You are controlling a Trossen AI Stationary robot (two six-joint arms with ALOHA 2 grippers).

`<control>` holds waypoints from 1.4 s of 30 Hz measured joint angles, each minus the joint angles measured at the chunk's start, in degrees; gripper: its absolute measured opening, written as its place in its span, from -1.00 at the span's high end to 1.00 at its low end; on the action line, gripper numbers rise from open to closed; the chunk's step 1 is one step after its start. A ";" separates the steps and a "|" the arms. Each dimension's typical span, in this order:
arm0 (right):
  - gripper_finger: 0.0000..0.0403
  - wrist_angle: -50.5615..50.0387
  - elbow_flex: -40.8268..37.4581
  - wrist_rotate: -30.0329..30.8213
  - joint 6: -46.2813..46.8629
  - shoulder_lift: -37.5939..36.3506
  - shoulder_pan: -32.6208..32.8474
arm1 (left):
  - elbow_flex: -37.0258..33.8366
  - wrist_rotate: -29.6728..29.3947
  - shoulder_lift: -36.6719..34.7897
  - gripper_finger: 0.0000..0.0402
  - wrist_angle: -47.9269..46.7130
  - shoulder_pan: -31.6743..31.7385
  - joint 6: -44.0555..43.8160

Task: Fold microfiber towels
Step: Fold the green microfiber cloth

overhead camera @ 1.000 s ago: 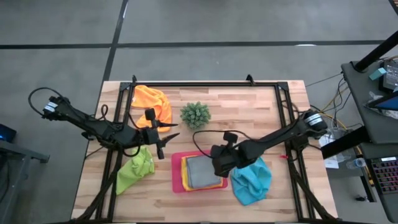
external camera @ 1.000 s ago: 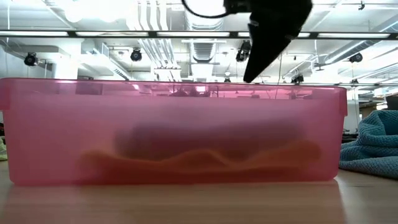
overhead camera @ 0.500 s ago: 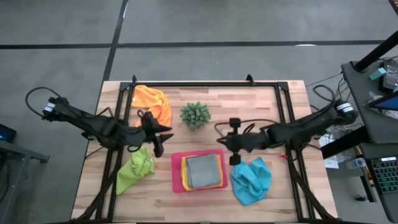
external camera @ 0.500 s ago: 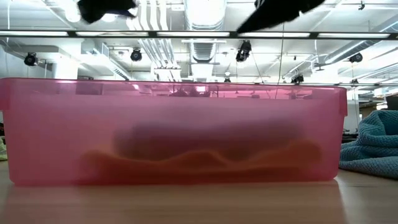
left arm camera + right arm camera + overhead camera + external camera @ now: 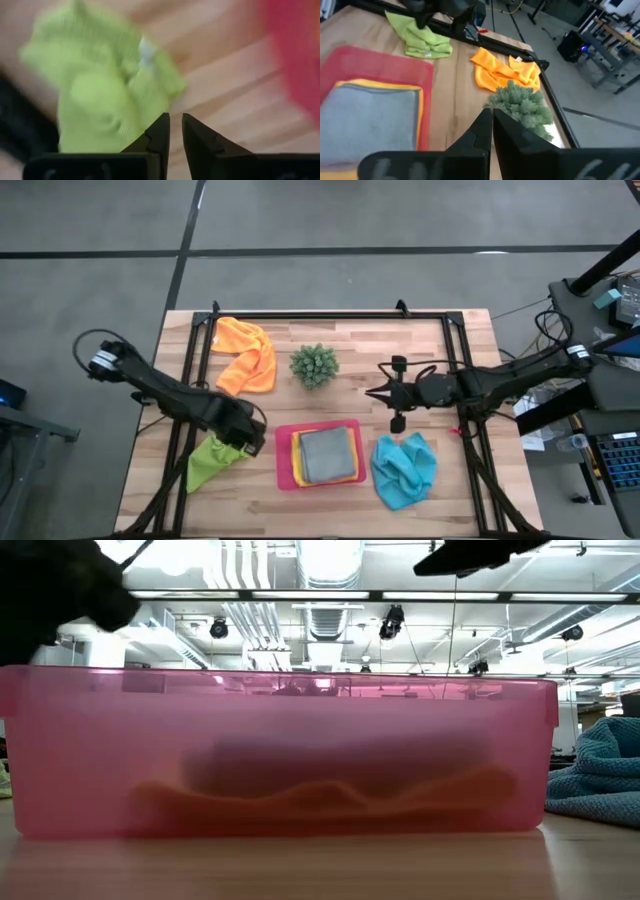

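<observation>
The lime green towel (image 5: 212, 459) lies crumpled on the table at the near left. My left gripper (image 5: 248, 438) points down just above its right edge (image 5: 165, 95), and its fingers (image 5: 175, 120) are open by a narrow gap with bare wood showing between them. My right gripper (image 5: 372, 393) is shut and empty, and hangs level over the table right of the plant. The orange towel (image 5: 248, 352) lies crumpled at the far left, the light blue towel (image 5: 403, 470) at the near right. A folded grey towel (image 5: 325, 454) rests on a yellow one in the pink tray (image 5: 284, 465).
A small spiky green plant (image 5: 314, 365) stands at the table's far middle, between the two arms. The pink tray (image 5: 280, 750) fills the low view, with the blue towel (image 5: 600, 770) beside it. Black frame rails (image 5: 455, 360) run along the table's sides.
My left gripper has turned from level to pointing down, and has dropped toward the near edge to above the lime green towel's right edge. My right gripper has drawn back from over the tray toward the table's right and far side, rising and staying shut. The towels have kept still.
</observation>
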 joint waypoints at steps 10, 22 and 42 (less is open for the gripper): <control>0.96 -0.04 -0.69 -0.04 -0.35 -1.88 -0.22 | 0.22 6.08 7.36 0.46 -3.51 -1.82 -2.29; 0.96 0.44 -0.69 -0.04 -0.81 -1.70 -0.27 | -1.50 5.11 11.68 -0.10 -5.36 -3.33 -0.30; 0.96 0.46 -0.67 -0.03 -1.42 -1.20 -0.27 | 2.03 3.01 11.01 0.99 -8.42 -3.26 8.55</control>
